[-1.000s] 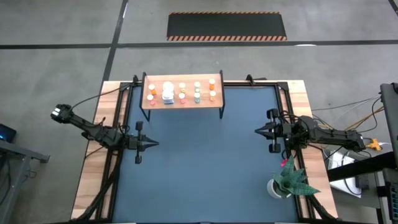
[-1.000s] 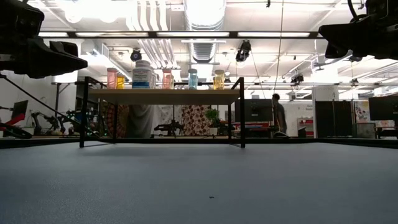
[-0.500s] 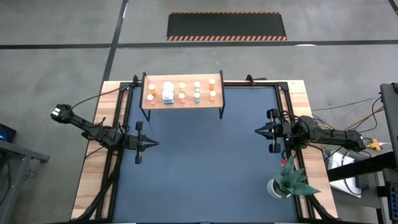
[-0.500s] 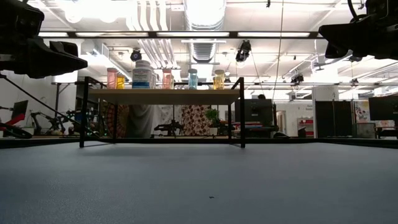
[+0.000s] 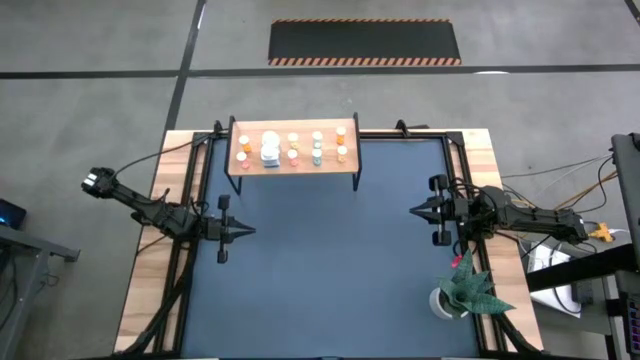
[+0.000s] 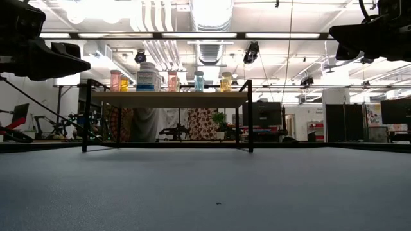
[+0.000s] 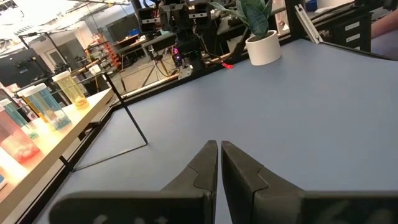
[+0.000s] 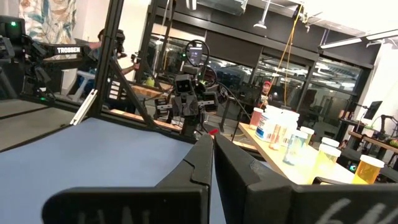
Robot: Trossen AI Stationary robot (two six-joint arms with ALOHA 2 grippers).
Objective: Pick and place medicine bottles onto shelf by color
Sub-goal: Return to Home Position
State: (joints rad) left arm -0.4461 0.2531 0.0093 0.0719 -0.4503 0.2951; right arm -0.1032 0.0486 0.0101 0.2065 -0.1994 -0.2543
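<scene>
High view: left end effector and right end effector clenched, empty; medicine bottles on shelf

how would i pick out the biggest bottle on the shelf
Find the wooden shelf at the far edge of the dark mat. Among the small bottles on top, look near its left end. The big white bottle there is far wider than the others and carries a blue label.
</scene>
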